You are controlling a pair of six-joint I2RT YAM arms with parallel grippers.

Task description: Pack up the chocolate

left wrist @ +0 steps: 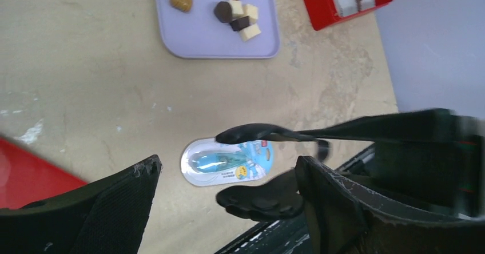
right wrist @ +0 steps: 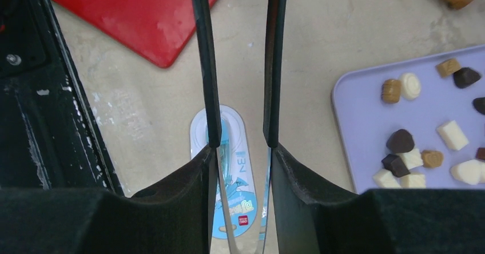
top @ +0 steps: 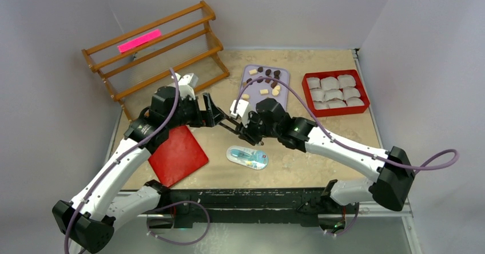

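Several dark and pale chocolate pieces [top: 264,81] lie on a lilac tray [top: 284,94]; they also show in the left wrist view [left wrist: 234,15] and the right wrist view [right wrist: 409,148]. My right gripper [top: 247,130] [right wrist: 243,150] is shut on black-tipped tongs [top: 229,126] [right wrist: 207,65], held above the table with the two grippers close together. My left gripper [top: 210,112] [left wrist: 229,165] is open. The tong tips [left wrist: 251,133] sit between its fingers without touching them.
A red box [top: 362,106] with white paper cups stands right of the tray. A blue-and-white packet [top: 247,157] lies under the tongs. A red lid [top: 177,154] lies at the front left. A wooden rack [top: 154,54] stands at the back left.
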